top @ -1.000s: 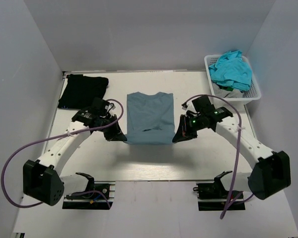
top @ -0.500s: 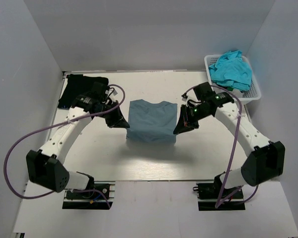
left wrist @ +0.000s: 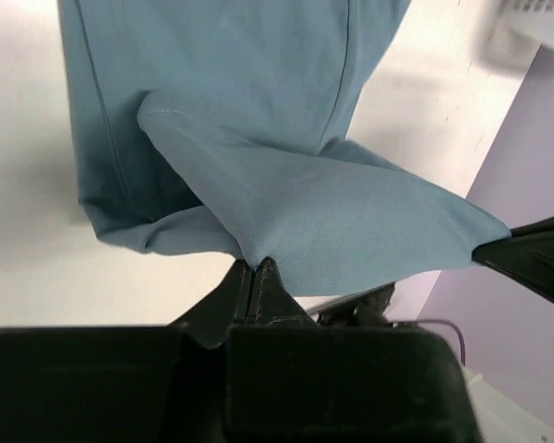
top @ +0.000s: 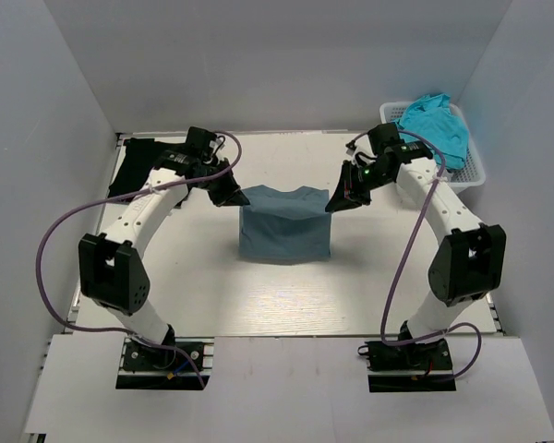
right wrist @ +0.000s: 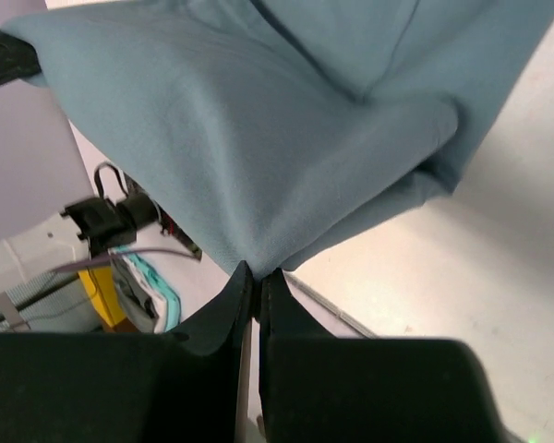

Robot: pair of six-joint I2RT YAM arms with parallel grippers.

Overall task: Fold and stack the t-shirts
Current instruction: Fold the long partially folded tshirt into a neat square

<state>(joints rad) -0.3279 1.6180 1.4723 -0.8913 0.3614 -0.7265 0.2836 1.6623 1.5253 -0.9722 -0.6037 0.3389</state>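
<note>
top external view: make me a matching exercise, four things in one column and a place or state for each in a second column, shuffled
1. dusty slate-blue cloth t-shirt
2. black cloth t-shirt
3. bright turquoise cloth t-shirt
4. white plastic lattice basket

A. heaped in the basket
B. at the far right corner of the white table
C. lying at the far left of the table
D. pinched by the left tool and the right tool

Pairs: 1-D, 2-C, 3-A, 4-B

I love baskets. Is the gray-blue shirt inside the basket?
No, the left gripper and right gripper hold that shirt over the table.
</note>
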